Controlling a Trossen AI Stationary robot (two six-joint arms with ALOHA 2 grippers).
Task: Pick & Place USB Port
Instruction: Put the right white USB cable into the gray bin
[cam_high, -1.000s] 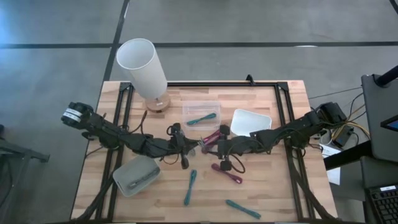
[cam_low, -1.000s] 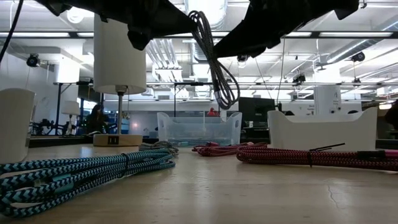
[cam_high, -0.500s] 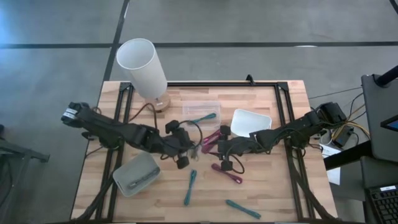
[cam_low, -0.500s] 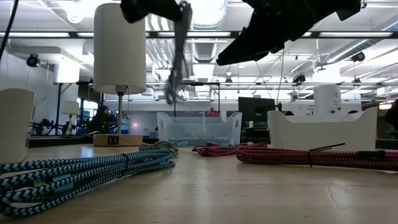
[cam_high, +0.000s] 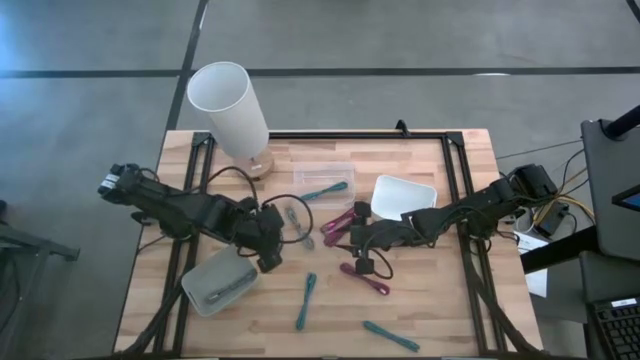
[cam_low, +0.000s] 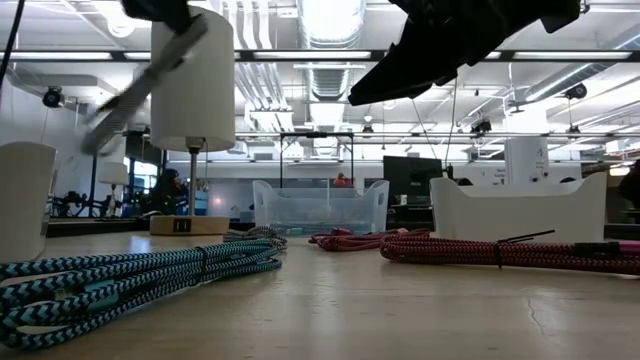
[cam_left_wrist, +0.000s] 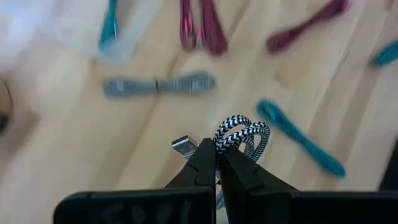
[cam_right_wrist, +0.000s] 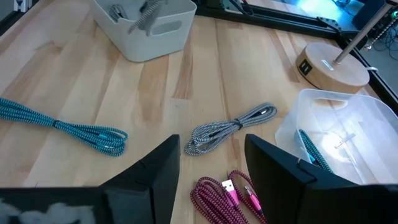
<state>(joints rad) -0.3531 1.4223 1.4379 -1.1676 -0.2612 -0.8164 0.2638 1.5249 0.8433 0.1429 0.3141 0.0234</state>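
the left pincer (cam_left_wrist: 216, 163) is seen clamped together on a black-and-white usb cable (cam_left_wrist: 244, 133), whose coiled loops are pinched between the fingertips while its metal plug (cam_left_wrist: 184, 147) pokes out beside them. a second ago this cable was held up at the centre of the worktop (cam_high: 440, 300), where both pincers met. since then it has been carried off by the left pincer (cam_high: 270, 252) toward 8 o'clock and is now held above the wood, just at the 9 o'clock side of centre. the handover is therefore judged to be finished, with the cable in the left arm's charge alone.

the grey bin (cam_high: 195, 287), lying at 8 o'clock on the worktop with one cable already in it, is now just beside the left pincer. a drop there is taken to be the next step, though nothing has yet been let go.

the right pincer (cam_high: 350, 238) has been opened wider over the last second; its fingers are held well apart and empty, and it has been left at the centre. below it a grey cable (cam_right_wrist: 230, 130) is laid on the wood, with magenta cables (cam_high: 340, 220) just beside it and a teal cable (cam_high: 305, 300) toward 6 o'clock, so more picks are thought to remain.
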